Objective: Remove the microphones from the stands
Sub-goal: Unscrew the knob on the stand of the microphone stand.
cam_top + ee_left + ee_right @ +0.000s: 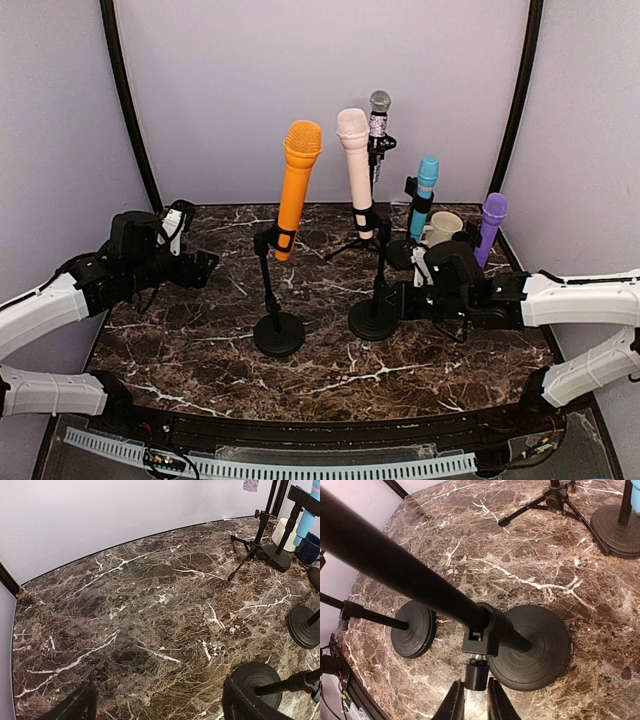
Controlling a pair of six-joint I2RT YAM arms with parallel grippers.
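Several microphones stand in black stands: orange (pixel 300 180), pink (pixel 355 165), glittery silver-headed (pixel 378 125), blue (pixel 425 195) and purple (pixel 490 225). My right gripper (pixel 405 300) is low at the pole of the pink microphone's stand (pixel 372 320). In the right wrist view its fingers (pixel 475 702) are nearly together, touching both sides of the clamp's small black knob (pixel 477 675) beside the round base (pixel 535 650). My left gripper (pixel 195 245) is wide open and empty at the table's left side, its fingertips (pixel 75 707) far apart over bare marble.
The orange microphone's round base (pixel 278 335) stands left of the pink one's and shows in the right wrist view (pixel 414 629). A tripod stand (pixel 255 550) and a cream cup (pixel 443 225) are at the back right. Whitish-grey walls close in the marble table (pixel 150 605).
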